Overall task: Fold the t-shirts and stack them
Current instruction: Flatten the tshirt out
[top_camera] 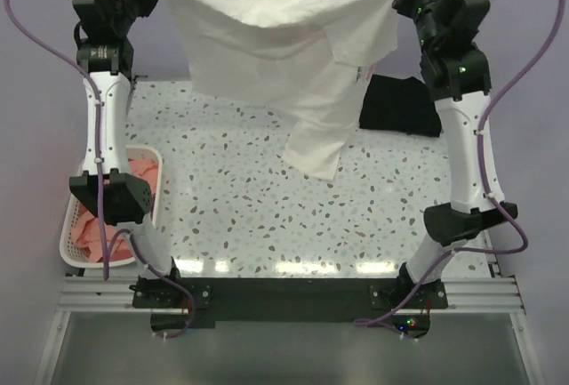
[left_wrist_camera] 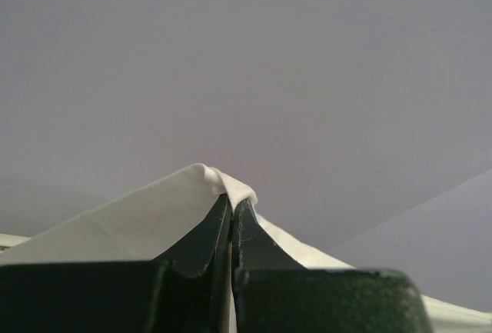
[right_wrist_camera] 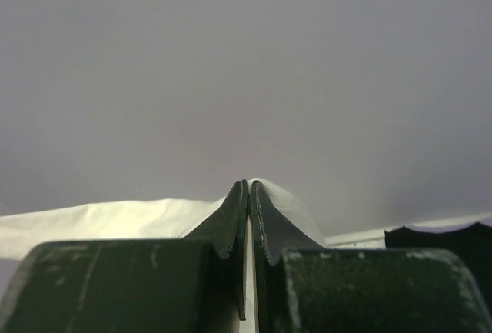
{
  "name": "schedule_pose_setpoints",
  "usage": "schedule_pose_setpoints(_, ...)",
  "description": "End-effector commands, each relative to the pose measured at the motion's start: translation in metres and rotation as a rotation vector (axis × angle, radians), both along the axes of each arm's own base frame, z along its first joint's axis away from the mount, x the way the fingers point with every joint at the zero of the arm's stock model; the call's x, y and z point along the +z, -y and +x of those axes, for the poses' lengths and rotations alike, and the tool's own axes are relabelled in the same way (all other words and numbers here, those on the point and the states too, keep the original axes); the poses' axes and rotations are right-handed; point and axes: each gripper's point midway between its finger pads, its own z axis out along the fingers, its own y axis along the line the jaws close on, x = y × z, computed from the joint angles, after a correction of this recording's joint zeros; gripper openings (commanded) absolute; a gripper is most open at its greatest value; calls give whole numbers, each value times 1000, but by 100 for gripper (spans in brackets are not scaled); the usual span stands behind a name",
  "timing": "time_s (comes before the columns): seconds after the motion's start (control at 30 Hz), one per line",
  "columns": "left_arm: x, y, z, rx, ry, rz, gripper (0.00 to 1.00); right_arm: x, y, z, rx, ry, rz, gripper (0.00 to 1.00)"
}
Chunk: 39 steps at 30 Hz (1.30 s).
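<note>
The left gripper (left_wrist_camera: 232, 204) is pinching fully closed on an upper edge of the white shirt (top_camera: 267, 47), with a small peak of cloth poking out above its tips. The right gripper (right_wrist_camera: 249, 187) is doing the same, jaws pressed together on the opposite edge. Between them, at 11 and 1 o'clock in the top view, the shirt is hanging spread in the air above the far part of the table (top_camera: 249, 225), sagging in the middle, one loose end dangling toward the centre. The black shirt (top_camera: 400, 105) is lying at 2 o'clock as a compact shape, probably folded already, though the right arm (top_camera: 462, 136) is hiding part of it. Pink shirts (top_camera: 142, 176) are sitting crumpled in the basket (top_camera: 64, 247) at 8 o'clock. The task is looking early: perhaps one shirt done, the white one not yet laid flat or folded, the pink ones untouched, and no stack forming.
</note>
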Motion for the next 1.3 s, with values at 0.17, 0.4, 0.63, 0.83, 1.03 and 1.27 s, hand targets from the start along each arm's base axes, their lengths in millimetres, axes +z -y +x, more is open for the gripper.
schedule_pose_setpoints(0.17,4,-14,-64,-26,81,-6,0,48,42,-101,-45,198,97,0)
schedule_pose_setpoints(0.4,-182,-11,-105,11,-252,-38,0,-203,35,-118,-33,-320,172,0)
schedule_pose_setpoints(0.63,-383,7,-189,39,-688,-14,0,-391,40,-196,-60,-662,239,6)
schedule_pose_setpoints(0.83,-455,4,-238,97,-863,-19,4,-470,38,-240,-46,-850,231,43)
schedule_pose_setpoints(1.03,-459,-9,-249,159,-905,30,11,-482,24,-253,48,-925,224,69)
schedule_pose_setpoints(1.27,-447,-19,-250,195,-918,84,24,-487,-2,-265,199,-976,262,68)
